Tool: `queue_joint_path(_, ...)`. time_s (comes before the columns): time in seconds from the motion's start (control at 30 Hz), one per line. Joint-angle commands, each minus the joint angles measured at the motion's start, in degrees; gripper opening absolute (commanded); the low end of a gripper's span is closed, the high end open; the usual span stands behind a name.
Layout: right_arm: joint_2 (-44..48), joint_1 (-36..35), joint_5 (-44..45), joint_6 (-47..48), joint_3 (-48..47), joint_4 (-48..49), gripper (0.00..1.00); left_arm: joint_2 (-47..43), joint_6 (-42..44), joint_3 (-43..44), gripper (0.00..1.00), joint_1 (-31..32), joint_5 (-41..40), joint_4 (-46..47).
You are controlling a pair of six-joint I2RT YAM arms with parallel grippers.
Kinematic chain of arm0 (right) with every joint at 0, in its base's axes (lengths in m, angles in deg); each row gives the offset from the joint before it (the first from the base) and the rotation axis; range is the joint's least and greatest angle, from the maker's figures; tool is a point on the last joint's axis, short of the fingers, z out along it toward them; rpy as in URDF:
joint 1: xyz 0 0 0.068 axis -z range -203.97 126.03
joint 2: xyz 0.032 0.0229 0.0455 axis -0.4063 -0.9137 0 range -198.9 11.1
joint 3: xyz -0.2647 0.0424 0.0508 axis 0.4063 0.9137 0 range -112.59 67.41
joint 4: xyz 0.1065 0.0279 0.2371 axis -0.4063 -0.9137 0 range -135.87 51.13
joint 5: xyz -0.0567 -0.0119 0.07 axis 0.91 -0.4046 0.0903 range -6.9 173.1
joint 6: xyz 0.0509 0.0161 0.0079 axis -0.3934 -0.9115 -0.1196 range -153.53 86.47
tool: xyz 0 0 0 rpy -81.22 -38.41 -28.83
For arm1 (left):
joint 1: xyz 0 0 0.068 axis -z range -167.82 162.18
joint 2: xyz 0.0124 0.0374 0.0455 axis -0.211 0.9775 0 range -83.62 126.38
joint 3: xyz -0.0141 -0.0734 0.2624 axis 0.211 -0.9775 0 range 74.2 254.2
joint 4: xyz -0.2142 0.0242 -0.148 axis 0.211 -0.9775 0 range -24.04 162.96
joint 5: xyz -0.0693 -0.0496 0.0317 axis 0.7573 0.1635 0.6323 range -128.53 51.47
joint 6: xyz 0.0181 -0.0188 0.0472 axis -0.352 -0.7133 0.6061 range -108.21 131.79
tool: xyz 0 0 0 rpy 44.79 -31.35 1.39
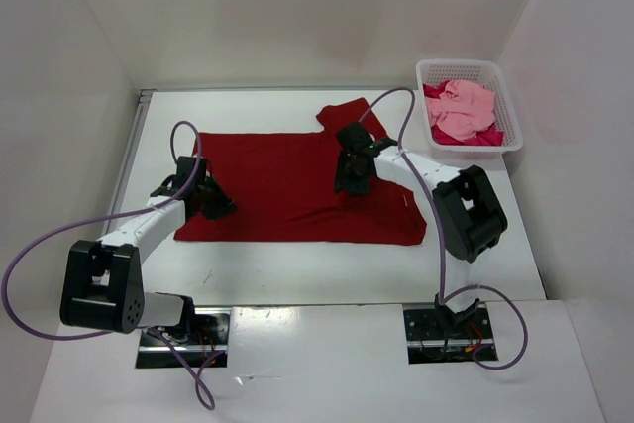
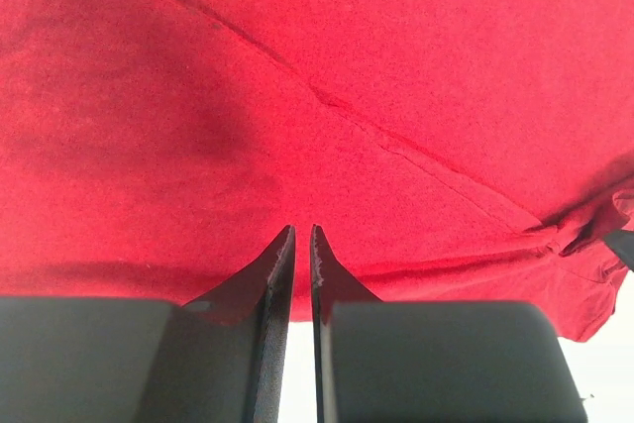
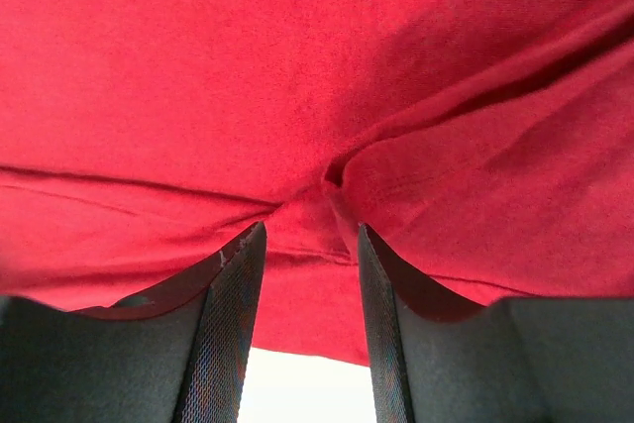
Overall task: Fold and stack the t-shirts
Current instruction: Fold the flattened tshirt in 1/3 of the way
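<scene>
Right pincer (image 3: 302,230) stands open astride a ridge of the dark red t-shirt (image 1: 287,180) spread mid-frame on the bench (image 1: 297,269), left pincer (image 2: 303,231) shut and empty over its left part; folding underway, next probably a fresh edge grasp.

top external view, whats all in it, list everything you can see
dark red t-shirt: one, dark red, spread flat mid-table
light pink shirt: one, pink, crumpled on top in the basket
crimson-magenta shirt: one, magenta, mostly under the pink one
mesh basket: one, white, far right corner of the table
table: one, white
cables: two, purple, one along each arm
arms: two, white and black, bases at the near edge
left gripper: black, jaws nearly together over the red shirt's left part
right gripper: black, jaws apart over the red shirt's right part
</scene>
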Motion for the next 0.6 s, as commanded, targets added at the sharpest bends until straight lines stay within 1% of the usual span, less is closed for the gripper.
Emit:
queue_joint_path(0.0,-1.7,-1.3,5.1,1.3,-4.4,-2.0,0.48,0.5,1.6,-0.9,0.17,-0.1,0.4,2.1)
queue_joint_path(0.1,-3.2,-1.3,7.2,1.8,-5.9,-3.0,0.44,0.5,1.1,-0.9,0.18,-0.1,0.4,2.1)
queue_joint_path(0.3,-4.3,-1.8,9.0,1.8,-5.9,-3.0,0.43,0.5,1.1,-0.9,0.18,-0.1,0.4,2.1)
queue_joint_path(0.33,-4.9,-1.8,9.0,1.8,-5.9,-3.0,0.39,0.5,1.1,-0.9,0.18,-0.1,0.4,2.1)
queue_joint_path(0.43,-6.2,-1.8,9.0,2.3,-6.4,-3.0,0.35,0.5,0.6,-0.9,0.18,-0.1,0.4,2.1)
queue_joint_path(0.47,-6.2,-1.8,9.0,2.3,-6.4,-3.0,0.30,0.5,0.6,-0.9,0.18,-0.1,0.4,2.1)
queue_joint_path(0.53,-6.8,-1.8,9.0,2.3,-7.1,-3.0,0.24,0.5,0.6,-0.9,0.18,-0.1,0.4,2.1)
queue_joint_path(0.57,-6.8,-1.8,9.0,2.3,-7.1,-3.6,0.16,0.5,0.6,-0.9,0.18,-0.1,0.4,2.6)
